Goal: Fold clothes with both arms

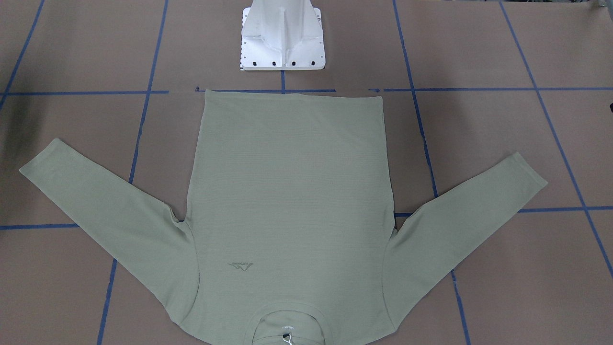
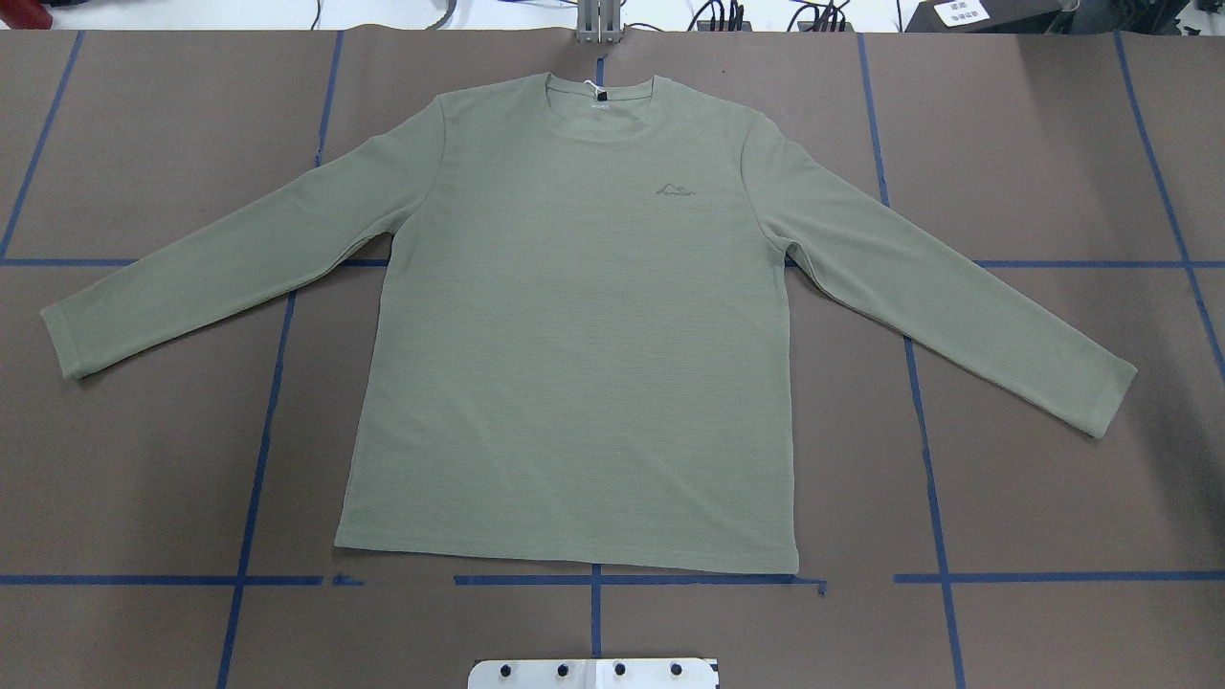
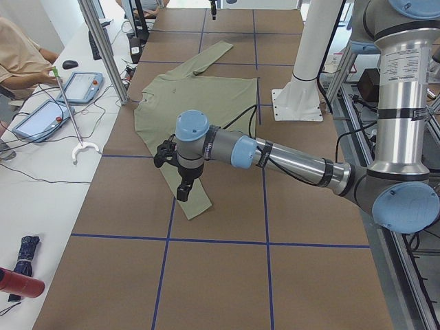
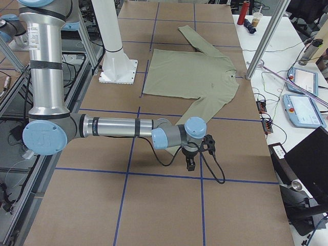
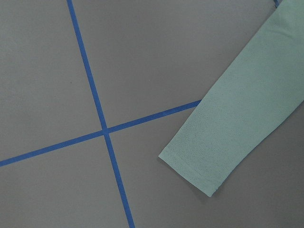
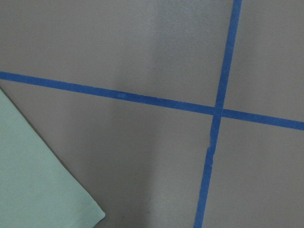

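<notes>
The pale sage-green long-sleeved shirt (image 1: pixel 287 191) lies flat and face up on the brown table, sleeves spread out to both sides (image 2: pixel 574 335). The left arm's gripper (image 3: pixel 182 191) hangs above the near sleeve's cuff in the exterior left view. The left wrist view shows that cuff (image 5: pixel 223 142) and no fingers. The right arm's gripper (image 4: pixel 190 164) hangs above bare table beside the other sleeve's cuff in the exterior right view. The right wrist view shows a cuff corner (image 6: pixel 42 185) and no fingers. I cannot tell whether either gripper is open or shut.
The white pedestal (image 1: pixel 282 38) stands just behind the shirt's hem. Blue tape lines (image 2: pixel 258 431) grid the table. Metal posts (image 3: pixel 103 48) and operators' tablets (image 4: pixel 302 107) stand along the table's far edge.
</notes>
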Robot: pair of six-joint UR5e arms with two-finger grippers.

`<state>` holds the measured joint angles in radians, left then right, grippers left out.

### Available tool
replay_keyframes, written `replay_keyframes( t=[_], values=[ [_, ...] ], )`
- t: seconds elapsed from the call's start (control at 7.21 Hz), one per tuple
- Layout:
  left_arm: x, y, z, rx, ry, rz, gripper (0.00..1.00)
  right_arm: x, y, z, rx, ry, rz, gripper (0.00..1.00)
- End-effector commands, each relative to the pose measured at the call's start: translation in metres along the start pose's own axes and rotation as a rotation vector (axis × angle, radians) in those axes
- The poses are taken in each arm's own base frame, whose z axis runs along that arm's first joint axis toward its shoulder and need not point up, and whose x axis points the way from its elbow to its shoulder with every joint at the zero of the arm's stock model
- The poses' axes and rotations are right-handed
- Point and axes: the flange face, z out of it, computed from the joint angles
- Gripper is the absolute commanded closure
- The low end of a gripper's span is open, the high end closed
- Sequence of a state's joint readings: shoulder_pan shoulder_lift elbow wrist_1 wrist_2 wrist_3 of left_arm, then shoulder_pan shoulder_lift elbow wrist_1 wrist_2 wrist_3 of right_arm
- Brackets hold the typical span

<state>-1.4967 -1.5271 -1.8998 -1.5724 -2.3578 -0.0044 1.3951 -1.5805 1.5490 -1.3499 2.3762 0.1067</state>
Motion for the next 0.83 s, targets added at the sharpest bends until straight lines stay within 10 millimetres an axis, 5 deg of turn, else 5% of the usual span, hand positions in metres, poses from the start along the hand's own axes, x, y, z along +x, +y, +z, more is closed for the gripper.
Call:
replay_keyframes(
  t=[0.0, 0.28, 0.69],
  values=[
    [0.008, -0.002, -0.008, 0.027, 0.003, -0.047, 0.00, -0.025, 0.016, 0.027, 0.019, -0.043, 0.069, 0.00],
    [0.013, -0.003, -0.010, 0.037, 0.005, -0.036, 0.00, -0.061, 0.037, 0.060, 0.103, -0.129, 0.209, 0.00],
    [0.029, -0.005, -0.025, 0.070, 0.008, -0.005, 0.00, -0.036, 0.048, 0.087, 0.106, -0.116, 0.255, 0.03]
  ],
)
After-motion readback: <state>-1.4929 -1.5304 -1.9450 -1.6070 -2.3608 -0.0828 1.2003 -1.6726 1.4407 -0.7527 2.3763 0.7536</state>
